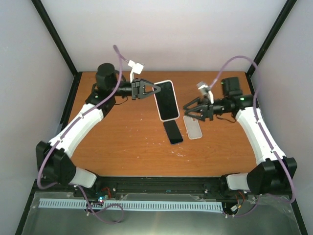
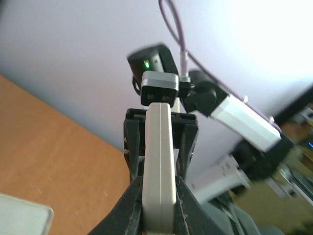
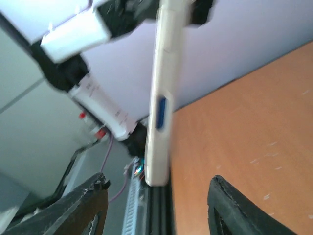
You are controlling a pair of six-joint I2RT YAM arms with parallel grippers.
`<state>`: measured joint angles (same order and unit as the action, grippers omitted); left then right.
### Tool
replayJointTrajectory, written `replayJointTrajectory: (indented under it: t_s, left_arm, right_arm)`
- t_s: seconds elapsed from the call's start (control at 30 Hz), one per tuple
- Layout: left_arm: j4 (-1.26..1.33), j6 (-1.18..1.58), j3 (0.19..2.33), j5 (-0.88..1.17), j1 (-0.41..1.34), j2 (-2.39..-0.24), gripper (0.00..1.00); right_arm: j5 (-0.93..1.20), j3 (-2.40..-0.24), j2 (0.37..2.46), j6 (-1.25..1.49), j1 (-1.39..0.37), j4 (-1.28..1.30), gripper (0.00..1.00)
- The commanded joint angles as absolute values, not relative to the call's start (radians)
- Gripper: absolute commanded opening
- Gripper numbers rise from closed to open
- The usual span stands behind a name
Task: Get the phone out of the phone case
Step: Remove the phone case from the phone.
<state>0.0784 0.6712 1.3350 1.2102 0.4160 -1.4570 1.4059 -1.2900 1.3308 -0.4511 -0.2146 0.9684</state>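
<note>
Left wrist: phone (image 2: 159, 166), apparently cased, within left claw (image 2: 160, 128)

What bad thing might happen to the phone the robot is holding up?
The left gripper pinches the cased phone by one edge only, and the right gripper is open and not touching it, so it might slip or tilt out. A black phone and a pale case lie on the table right beside it, so a drop could land on them.
</note>
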Motion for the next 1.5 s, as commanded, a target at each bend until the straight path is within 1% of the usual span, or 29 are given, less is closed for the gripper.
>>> replayJointTrajectory:
  t_s: [0.0,0.07,0.2,0.27,0.33,0.37,0.4,0.43,0.53,0.6,0.67,0.77,0.83,0.9,1.2,1.47]
  left_arm:
    - [0.459,0.897,1.206,0.847,0.415,-1.272,0.00]
    - [0.640,0.997,1.095,0.725,0.419,-1.228,0.00]
    - [0.750,1.040,1.027,0.612,0.440,-1.214,0.00]
    - [0.826,1.066,0.982,0.554,0.455,-1.205,0.00]
    - [0.897,1.099,0.951,0.523,0.468,-1.212,0.00]
    - [0.921,1.115,0.942,0.511,0.474,-1.216,0.00]
    - [0.947,1.129,0.928,0.495,0.480,-1.223,0.00]
    - [0.970,1.137,0.923,0.488,0.484,-1.226,0.00]
    - [1.002,1.151,0.924,0.494,0.487,-1.240,0.00]
    - [1.029,1.166,0.917,0.495,0.488,-1.249,0.01]
    - [1.042,1.178,0.912,0.495,0.489,-1.256,0.00]
    - [1.072,1.199,0.903,0.491,0.489,-1.272,0.00]
    - [1.087,1.210,0.908,0.498,0.490,-1.288,0.00]
    - [1.102,1.221,0.911,0.507,0.493,-1.304,0.00]
    - [1.147,1.257,0.916,0.524,0.499,-1.347,0.00]
    - [1.182,1.285,0.911,0.544,0.499,-1.374,0.00]
  right_arm:
    - [1.541,-1.294,1.312,-0.183,-0.079,0.737,0.58]
    - [1.501,-1.282,1.304,-0.054,-0.076,0.616,0.58]
    - [1.359,-1.282,1.287,0.222,-0.061,0.358,0.58]
    - [1.302,-1.224,1.264,0.447,-0.062,0.123,0.62]
    - [1.232,-1.092,1.219,0.733,-0.061,-0.225,0.67]
    - [1.190,-1.042,1.208,0.852,-0.063,-0.376,0.71]
    - [1.172,-1.009,1.209,0.954,-0.066,-0.490,0.72]
    - [1.171,-0.991,1.221,1.041,-0.072,-0.582,0.72]
    - [1.172,-0.945,1.265,1.274,-0.096,-0.847,0.67]
    - [1.149,-0.896,1.272,1.380,-0.105,-0.989,0.62]
    - [1.144,-0.868,1.275,1.430,-0.111,-1.043,0.55]
    - [1.133,-0.832,1.271,1.496,-0.128,-1.150,0.49]
    - [1.121,-0.813,1.265,1.530,-0.147,-1.224,0.47]
    - [1.108,-0.805,1.257,1.541,-0.162,-1.245,0.47]
    - [1.090,-0.829,1.270,1.485,-0.213,-1.175,0.43]
    - [1.071,-0.840,1.283,1.541,-0.215,-1.256,0.31]
